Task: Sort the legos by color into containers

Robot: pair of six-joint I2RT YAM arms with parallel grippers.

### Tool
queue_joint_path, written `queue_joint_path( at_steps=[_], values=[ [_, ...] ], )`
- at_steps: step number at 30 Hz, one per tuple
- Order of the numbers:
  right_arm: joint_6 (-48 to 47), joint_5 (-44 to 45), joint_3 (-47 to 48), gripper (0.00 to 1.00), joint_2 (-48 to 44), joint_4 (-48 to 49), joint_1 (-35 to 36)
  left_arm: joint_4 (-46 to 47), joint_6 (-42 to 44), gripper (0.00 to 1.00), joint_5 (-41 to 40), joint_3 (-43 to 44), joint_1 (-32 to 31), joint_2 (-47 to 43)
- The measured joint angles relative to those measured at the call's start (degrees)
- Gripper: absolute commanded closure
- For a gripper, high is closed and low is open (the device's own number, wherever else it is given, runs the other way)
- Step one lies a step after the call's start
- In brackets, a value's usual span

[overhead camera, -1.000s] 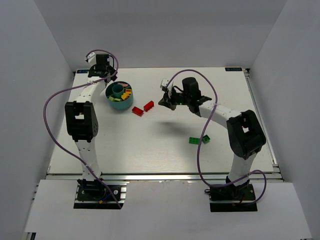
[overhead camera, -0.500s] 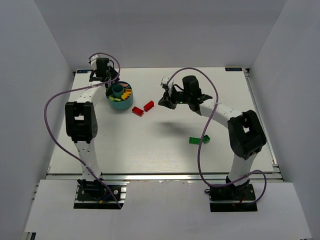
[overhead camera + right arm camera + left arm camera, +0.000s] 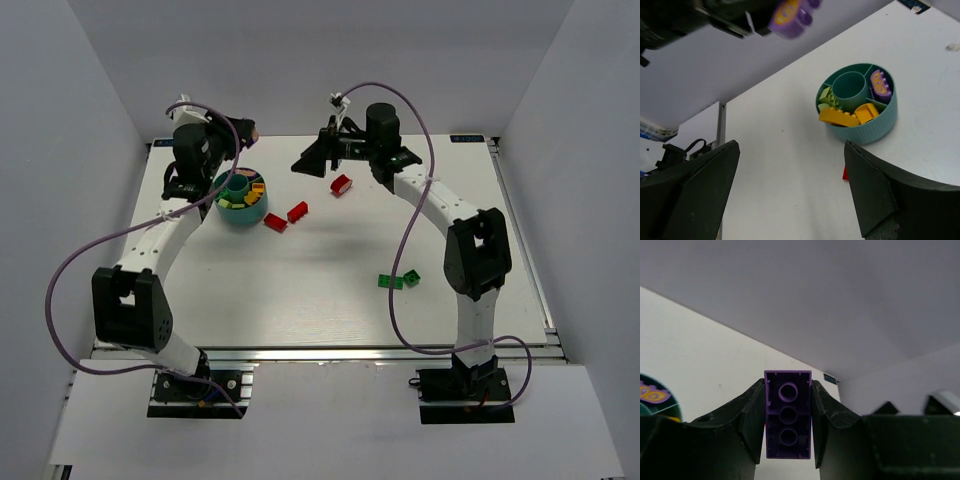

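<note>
My left gripper (image 3: 788, 390) is shut on a purple lego (image 3: 788, 415), its hollow underside facing the camera. It hangs behind and above the teal cup (image 3: 240, 208); the right wrist view shows that same purple lego (image 3: 792, 12) high in the air. The cup (image 3: 860, 131) holds a purple piece (image 3: 880, 82), yellow bricks (image 3: 840, 116) and a green piece (image 3: 827, 95) in separate compartments. My right gripper (image 3: 305, 163) is open and empty, right of the cup, its fingers (image 3: 875, 190) wide apart. Red legos (image 3: 297, 212) (image 3: 275, 223) lie beside the cup, another red one (image 3: 341, 184) under the right arm.
Two green legos (image 3: 390, 281) (image 3: 411, 277) lie mid-table towards the right. White walls close in the table at the back and both sides. A purple cable loops off each arm.
My right gripper has opened and swung up towards the back left; a red lego now shows below it. The left arm has shifted, carrying the purple lego higher behind the cup.
</note>
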Motion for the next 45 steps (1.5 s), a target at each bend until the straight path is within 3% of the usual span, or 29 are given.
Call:
queue_joint_path(
  at_steps=[7,12,19,29,45],
  values=[
    [7.9,-1.3,-1.8,0.11,0.4,1.0,0.9,3.5,-1.2,1.00,1.0,-0.7,-0.7,-3.5],
    [12.6,4.2,-1.8,0.11,-1.3,-1.4,2.2,4.8,-1.8,1.00,0.6,-5.7,-4.0,-5.7],
    [8.5,15.2,0.2,0.11,-5.8,-6.6,7.4,4.1,-2.6,1.00,-3.0,-7.0,-9.4,-8.3],
    [4.2,23.5,1.6,0.33,-5.8,-9.7,9.3,3.2,-4.0,1.00,-6.7,-8.1,-11.4,-12.5],
    [1.8,23.0,-0.5,0.39,-6.3,-9.3,10.4,2.4,-5.4,1.00,-10.4,-12.7,-12.1,-16.2]
  ],
)
